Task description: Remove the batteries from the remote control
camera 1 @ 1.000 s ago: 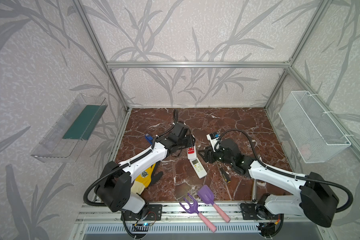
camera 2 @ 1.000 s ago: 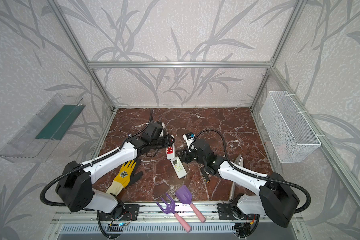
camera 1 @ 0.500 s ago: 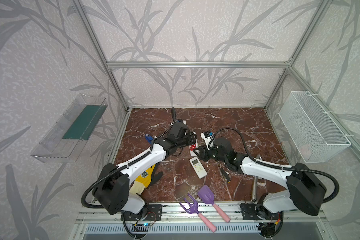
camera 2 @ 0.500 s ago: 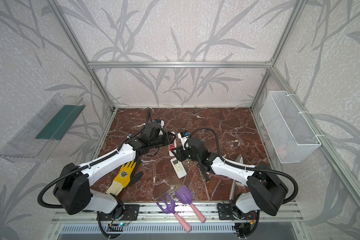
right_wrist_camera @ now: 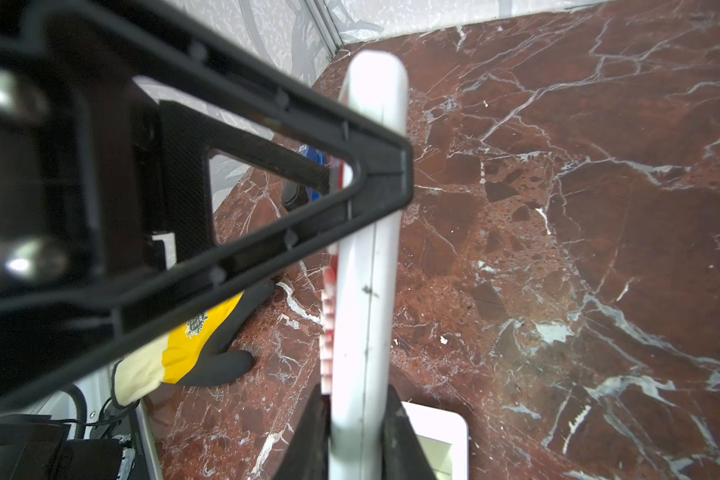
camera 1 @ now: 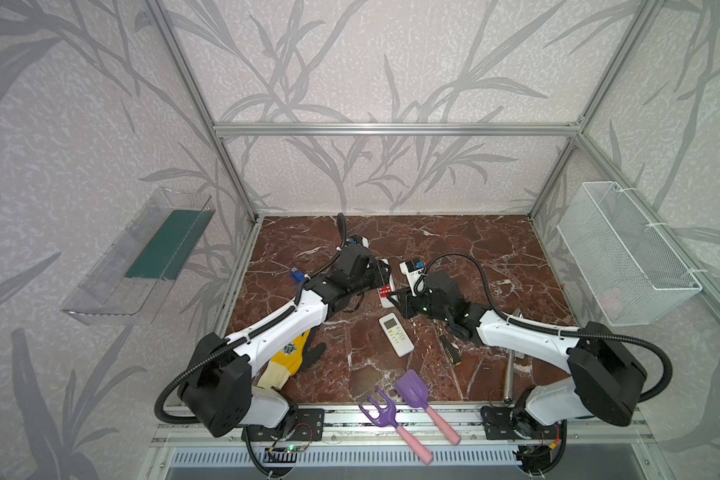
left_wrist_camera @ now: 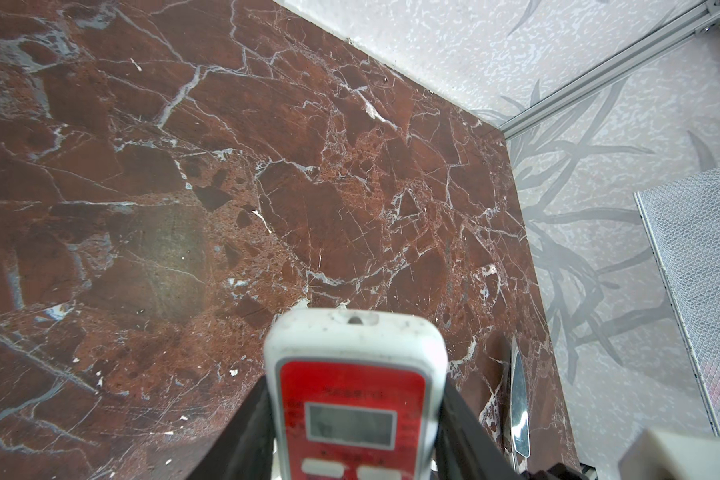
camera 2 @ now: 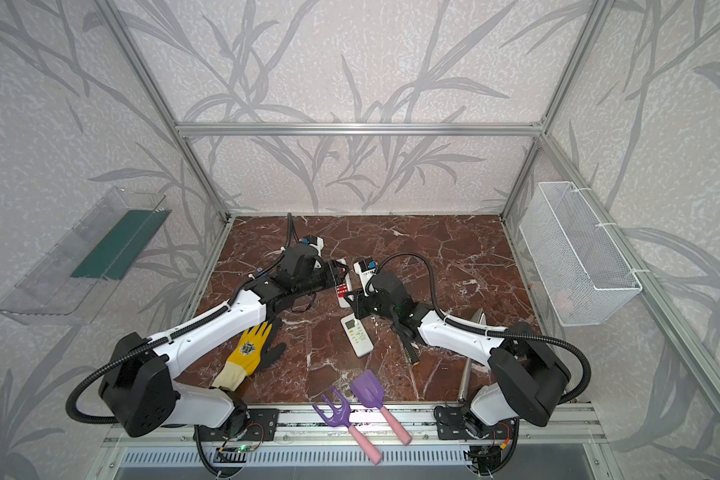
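Top views showed the marble table (camera 1: 495, 241) bare toward the back wall, with both arms meeting at its middle. Since 1 second earlier the right gripper (camera 1: 398, 296) had swung in and narrowed onto the thin edges of the red-faced remote (camera 1: 384, 289), which the left gripper (camera 1: 381, 276) clasped across its width. With 2 grips on it, opening its back looked next. Room was tight nearer the front: the white remote (camera 1: 396, 340) lay just beside the right fingers (right_wrist_camera: 398, 440), and the screwdriver (camera 1: 449, 350) near that forearm. No batteries showed; presumably they sat inside.
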`<state>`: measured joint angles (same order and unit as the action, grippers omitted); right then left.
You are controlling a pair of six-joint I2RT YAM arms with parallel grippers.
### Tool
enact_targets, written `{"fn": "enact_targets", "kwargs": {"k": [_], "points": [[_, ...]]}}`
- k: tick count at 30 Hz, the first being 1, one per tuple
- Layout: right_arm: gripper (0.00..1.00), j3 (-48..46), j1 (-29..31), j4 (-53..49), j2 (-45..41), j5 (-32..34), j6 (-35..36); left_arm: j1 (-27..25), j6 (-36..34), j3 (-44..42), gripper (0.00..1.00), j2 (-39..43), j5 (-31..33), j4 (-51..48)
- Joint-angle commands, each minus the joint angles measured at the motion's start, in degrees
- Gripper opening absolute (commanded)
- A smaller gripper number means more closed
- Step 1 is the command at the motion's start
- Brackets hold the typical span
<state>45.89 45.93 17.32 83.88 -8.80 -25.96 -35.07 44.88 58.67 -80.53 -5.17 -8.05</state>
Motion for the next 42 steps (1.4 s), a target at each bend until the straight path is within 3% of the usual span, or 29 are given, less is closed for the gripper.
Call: {"fn": "enact_targets", "kwargs": {"k": [1, 2, 3, 9, 14, 19, 31, 36, 42], "points": [[0.11, 2.41, 2.79, -2.08, -0.5, 3.5, 8.53, -0.31, 1.51, -0.93, 0.69, 1.33, -0.37, 3.52], [0.1, 2.45, 3.37, -3.05, -0.89, 6.17, 11.26, -0.42, 1.61, -1.0, 0.92, 1.49, -0.3, 3.27], [0.09, 2.41, 3.94, -3.78, -1.15, 9.29, 14.27, -0.29, 1.4, -0.67, 0.99, 1.65, -0.4, 2.58], [0.03, -1.94, 6.69, 2.61, -3.35, 27.71, 33.82, -0.04, -0.43, 5.78, 0.99, 3.27, 4.27, -11.36], [0.03, -6.91, 9.25, 15.4, -3.79, 37.14, 49.61, 0.59, 1.53, 8.36, 0.99, 5.21, 4.59, -16.65], [0.03, -9.2, 11.68, 26.78, -2.29, 43.73, 60.82, 0.88, 3.96, 9.25, 0.97, 5.89, 2.01, -16.36], [0.01, -9.33, 17.13, 51.56, 6.55, 56.86, 77.74, 0.8, 8.81, 8.91, 0.71, 2.7, -3.08, -13.36], [0.0, -7.94, 18.91, 61.48, 11.68, 60.07, 85.51, 0.79, 8.8, 8.72, 0.44, 2.31, -2.24, -13.04], [0.01, -7.66, 19.46, 60.48, 11.02, 59.95, 84.29, 0.79, 8.23, 8.83, 0.14, 1.6, -0.86, -13.64]]}}
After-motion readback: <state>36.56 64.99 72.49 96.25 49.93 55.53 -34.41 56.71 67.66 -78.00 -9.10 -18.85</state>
